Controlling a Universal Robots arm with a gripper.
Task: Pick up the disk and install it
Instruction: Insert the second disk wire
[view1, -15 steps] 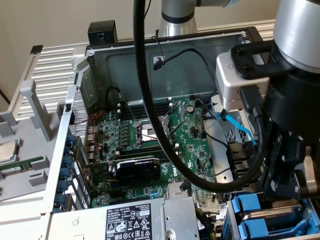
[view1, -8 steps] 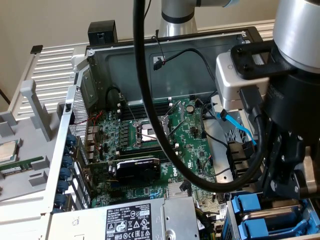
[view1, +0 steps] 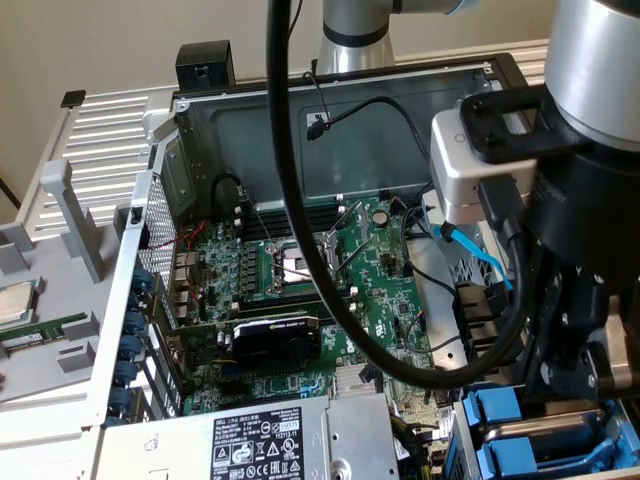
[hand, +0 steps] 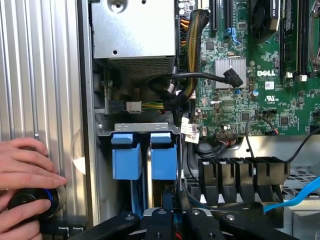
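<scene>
The disk (hand: 164, 157) stands on edge in the drive bay at the case's corner. Its blue plastic carrier tab faces the wrist camera, with a strip of silver metal beside it. My gripper (hand: 168, 197) is down at the end of this carrier, its dark fingers drawn close together on the blue plastic. A second blue carrier (hand: 125, 155) sits in the slot beside it. In the exterior view my gripper (view1: 572, 392) hangs low at the exterior view's right, right above the blue carriers (view1: 500, 412).
A person's hand (hand: 25, 167) rests on a black knob (hand: 42, 200) outside the case wall. The silver power-supply box (view1: 260, 440), the green motherboard (view1: 300, 270), a thick black cable (view1: 295, 200) and a blue cable (view1: 480, 260) crowd the open case.
</scene>
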